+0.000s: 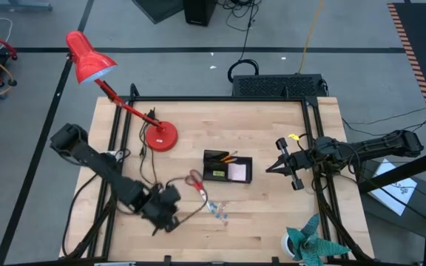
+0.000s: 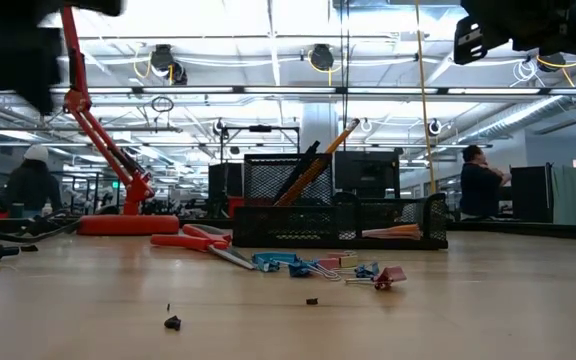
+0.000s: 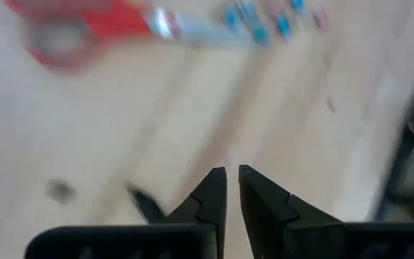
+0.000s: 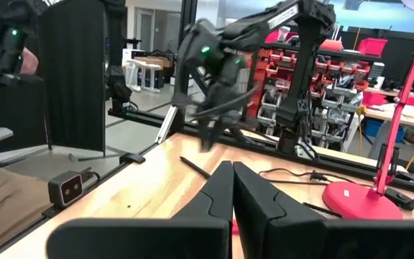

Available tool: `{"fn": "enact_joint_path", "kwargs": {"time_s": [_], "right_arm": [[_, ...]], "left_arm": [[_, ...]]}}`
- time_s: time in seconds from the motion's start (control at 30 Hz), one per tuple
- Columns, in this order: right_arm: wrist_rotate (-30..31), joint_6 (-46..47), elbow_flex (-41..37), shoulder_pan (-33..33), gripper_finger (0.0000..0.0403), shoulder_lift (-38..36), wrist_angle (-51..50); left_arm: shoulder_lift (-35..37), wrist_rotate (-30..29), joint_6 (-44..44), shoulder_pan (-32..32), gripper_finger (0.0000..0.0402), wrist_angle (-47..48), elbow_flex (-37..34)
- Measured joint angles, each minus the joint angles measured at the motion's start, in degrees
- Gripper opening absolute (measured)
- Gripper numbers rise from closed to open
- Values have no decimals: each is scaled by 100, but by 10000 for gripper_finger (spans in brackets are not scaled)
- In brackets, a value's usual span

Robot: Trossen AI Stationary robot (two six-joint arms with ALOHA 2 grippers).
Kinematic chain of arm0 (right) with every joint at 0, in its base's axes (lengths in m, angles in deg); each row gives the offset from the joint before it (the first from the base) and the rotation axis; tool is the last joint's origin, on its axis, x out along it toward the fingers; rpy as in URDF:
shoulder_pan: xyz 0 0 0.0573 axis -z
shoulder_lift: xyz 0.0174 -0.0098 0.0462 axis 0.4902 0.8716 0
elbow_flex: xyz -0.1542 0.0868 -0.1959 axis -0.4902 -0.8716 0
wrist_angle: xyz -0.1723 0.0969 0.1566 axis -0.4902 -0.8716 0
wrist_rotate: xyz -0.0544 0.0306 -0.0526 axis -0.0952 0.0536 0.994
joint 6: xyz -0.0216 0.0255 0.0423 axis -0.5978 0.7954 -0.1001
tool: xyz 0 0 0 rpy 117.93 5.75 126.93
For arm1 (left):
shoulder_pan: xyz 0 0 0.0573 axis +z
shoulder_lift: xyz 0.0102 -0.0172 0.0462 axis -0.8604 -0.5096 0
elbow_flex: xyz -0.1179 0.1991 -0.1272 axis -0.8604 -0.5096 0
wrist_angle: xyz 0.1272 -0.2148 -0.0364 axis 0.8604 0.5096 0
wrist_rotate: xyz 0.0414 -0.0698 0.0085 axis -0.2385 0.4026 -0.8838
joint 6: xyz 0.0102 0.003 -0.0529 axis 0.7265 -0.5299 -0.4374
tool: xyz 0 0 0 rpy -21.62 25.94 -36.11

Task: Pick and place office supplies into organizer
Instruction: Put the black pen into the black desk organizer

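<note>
From above, the organizer (image 1: 228, 168) sits mid-table with bare wood all around it, and the red lamp (image 1: 93, 60) leans out past the table's back-left corner. The scissors (image 1: 196, 182) and the bluish clips (image 1: 218, 210) lie just in front of the organizer. The left gripper (image 1: 170, 219) hovers near the front edge beside the scissors; the right gripper (image 1: 278, 168) hangs right of the organizer, apart from it.

At table height, pencils (image 2: 320, 160) stick up out of the organizer's mesh, the clips are scattered in front, and both arms are cut off at the top.

The left wrist view is blurry: fingers (image 3: 207, 198) nearly together, nothing between them.

The right wrist view shows its jaws clenched, empty, with the far arm smeared.
</note>
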Motion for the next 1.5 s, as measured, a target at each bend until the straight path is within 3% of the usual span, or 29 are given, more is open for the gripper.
{"fn": "enact_joint_path", "kwargs": {"time_s": [0.2, 0.33, 0.47, 0.6, 1.0, 1.5], "right_arm": [[0, 23, 0, 2, 0, 46, 145], [0, 26, 0, 0, 0, 61, 128], [2, 126, 0, 0, 0, 67, 126], [1, 128, 0, 1, 0, 70, 125], [0, 112, 0, 2, 0, 72, 120], [0, 114, 0, 2, 0, 70, 104]], "left_arm": [[-417, 248, -868, -691, 44, 54, -2], [-654, 407, -1445, -768, 44, 331, -4], [-908, 848, -1459, -758, 47, 316, -7], [-957, 957, -1357, -704, 73, 344, -7], [-957, 986, -1553, -493, 201, 784, -7], [-1301, 941, -2081, -489, 214, 602, -153]]}}
